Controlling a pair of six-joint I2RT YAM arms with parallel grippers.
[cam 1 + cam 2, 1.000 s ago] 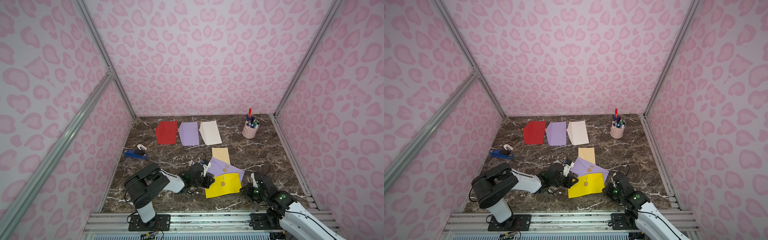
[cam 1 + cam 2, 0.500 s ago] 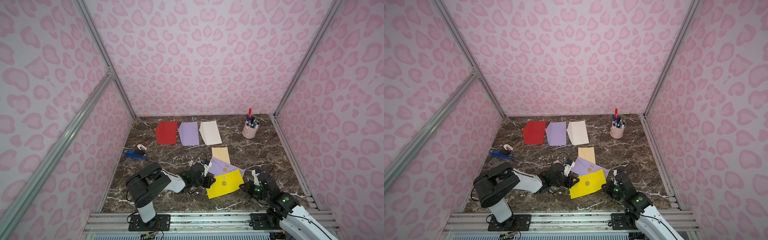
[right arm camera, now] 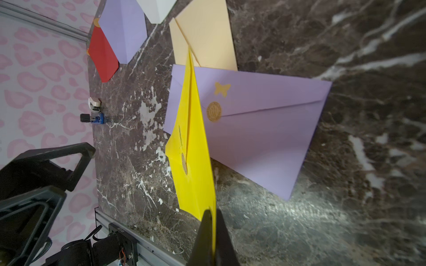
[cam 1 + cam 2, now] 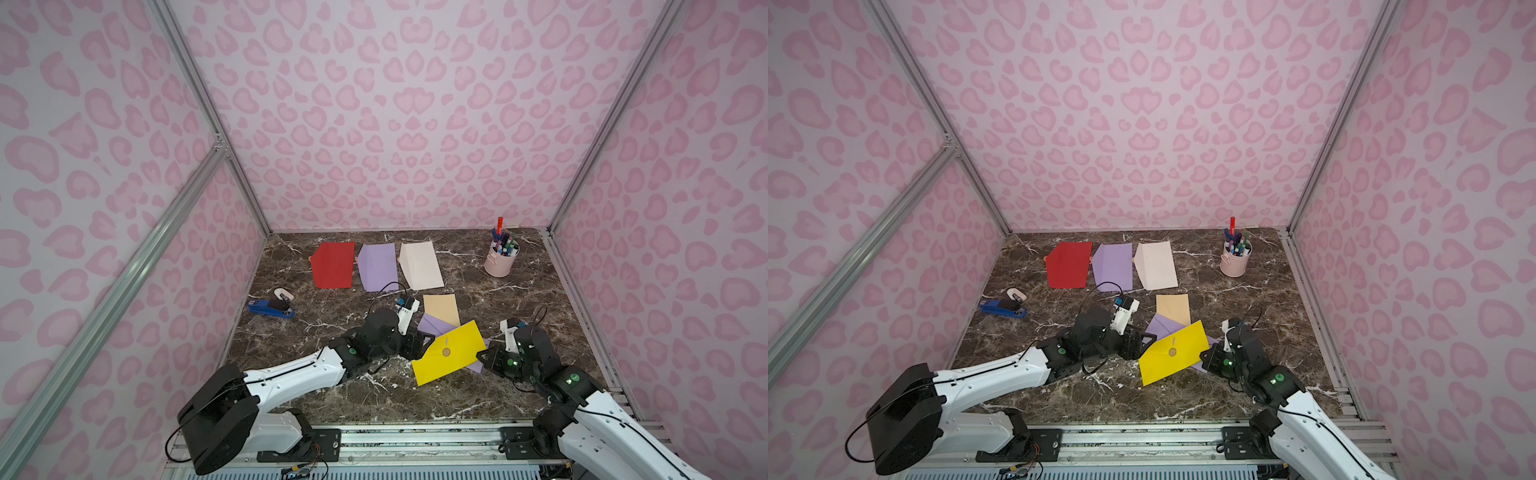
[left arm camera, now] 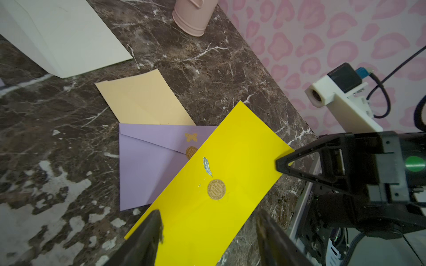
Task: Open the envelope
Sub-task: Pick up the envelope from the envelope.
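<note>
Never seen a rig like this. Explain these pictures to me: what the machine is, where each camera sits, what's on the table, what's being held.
These are two robot arms at a marble table, each ending in a two-fingered gripper. The two wide pictures come from one camera head high above. The two close ones come from cameras on the arms' wrists.

The right gripper is shut on an edge of the yellow envelope, which has a round sticker on its flap, and holds it tilted. The left gripper is open at the envelope's other end, gripping nothing.

Partly under the yellow one lies a purple envelope, with a tan envelope beside it. At the back are a red envelope, a lilac envelope, a cream envelope and a pen cup. A stapler lies near the left wall.
</note>
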